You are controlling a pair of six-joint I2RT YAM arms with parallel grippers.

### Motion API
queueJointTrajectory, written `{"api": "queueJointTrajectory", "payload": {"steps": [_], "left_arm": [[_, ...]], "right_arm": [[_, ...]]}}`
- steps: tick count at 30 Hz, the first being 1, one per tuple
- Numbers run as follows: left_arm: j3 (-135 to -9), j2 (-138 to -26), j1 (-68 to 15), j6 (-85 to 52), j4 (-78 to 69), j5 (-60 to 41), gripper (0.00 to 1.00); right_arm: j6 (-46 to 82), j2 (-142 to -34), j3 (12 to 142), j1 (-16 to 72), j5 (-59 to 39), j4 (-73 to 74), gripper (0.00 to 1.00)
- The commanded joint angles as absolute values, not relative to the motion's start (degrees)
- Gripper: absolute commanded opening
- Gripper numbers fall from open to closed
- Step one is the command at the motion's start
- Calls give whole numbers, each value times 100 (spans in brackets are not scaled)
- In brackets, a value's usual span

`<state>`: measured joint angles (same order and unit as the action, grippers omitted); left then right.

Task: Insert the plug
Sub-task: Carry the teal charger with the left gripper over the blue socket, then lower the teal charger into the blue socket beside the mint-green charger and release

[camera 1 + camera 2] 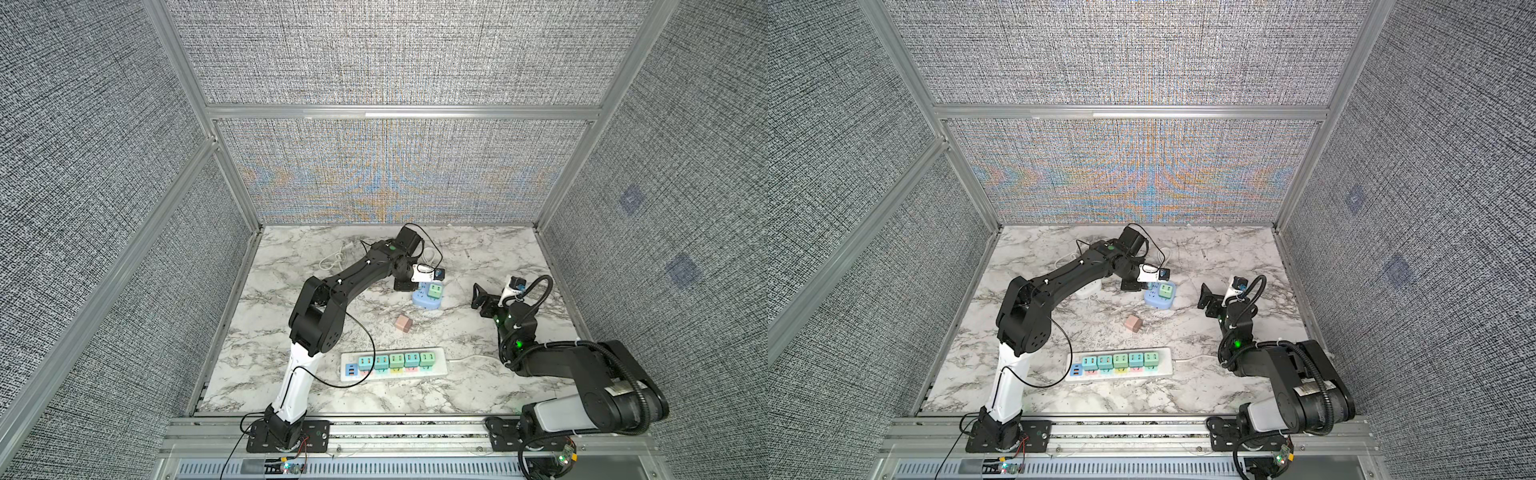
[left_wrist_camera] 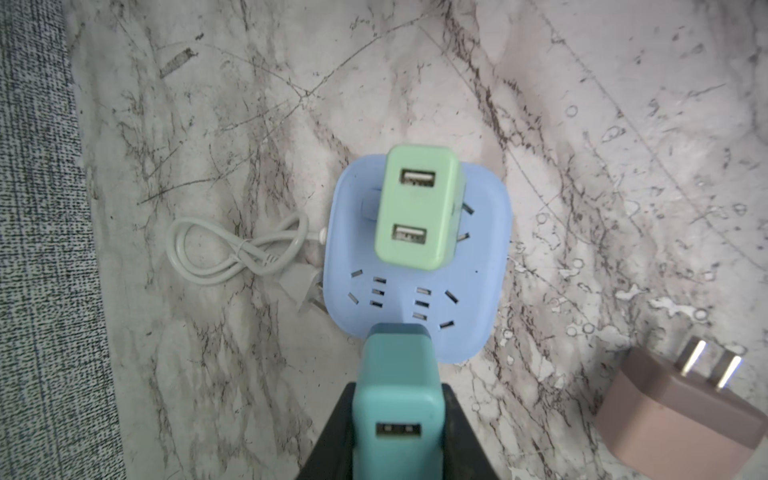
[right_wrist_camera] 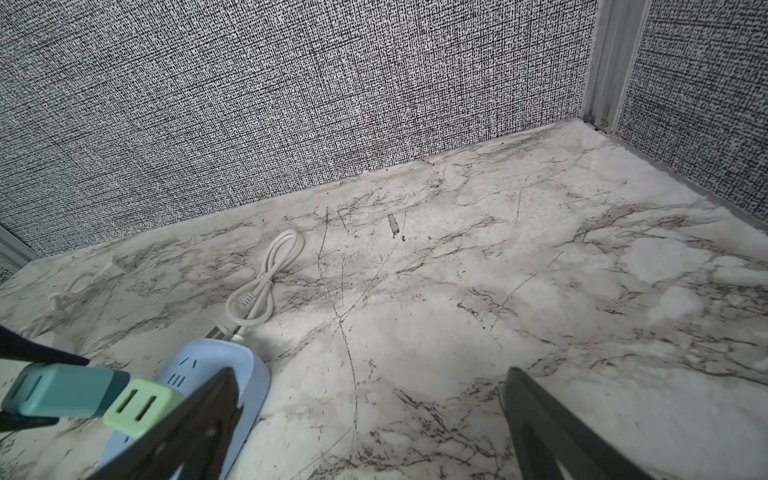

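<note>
The left gripper (image 2: 397, 399) is clamped on the teal plug (image 2: 395, 374) at the bottom centre of the left wrist view. Only the flanks of its 2 black fingers show, cut off by the lower edge. The plug's prongs are hidden under its own body, so I cannot tell whether they touch the blue socket block (image 2: 478, 257); its far end overlaps the block's lower edge in the frame.

A green plug (image 2: 415, 208) with 2 USB ports sits in the block and covers some slots. At lower right a pink plug (image 2: 665, 411) shows 2 prongs, its body cut by the frame corner.

In both top views the teal plug is lost beneath the left wrist.

The right gripper (image 3: 370, 370) stands wide and empty at the bottom of the right wrist view, where 1 finger (image 3: 199, 419) masks part of the block.

Low centre in a top view, the power strip (image 1: 440, 361) carries 5 plugs.
</note>
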<state>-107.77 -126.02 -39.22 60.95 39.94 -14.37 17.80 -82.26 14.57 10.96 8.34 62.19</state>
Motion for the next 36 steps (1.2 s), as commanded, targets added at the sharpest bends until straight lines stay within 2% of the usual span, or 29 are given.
{"api": "queueJointTrajectory", "payload": {"steps": [1, 20, 36], "left_arm": [[-10782, -12555, -3916, 6193, 3813, -1778, 0], [-11096, -12933, -3929, 6487, 4349, -2066, 0], [-11764, -13378, -3946, 6298, 4987, -1870, 0]], "right_arm": [[1811, -8232, 1482, 1099, 808, 6212, 100], [1828, -8232, 1481, 1099, 809, 6191, 99], [1841, -8218, 1485, 1099, 809, 6179, 99]]}}
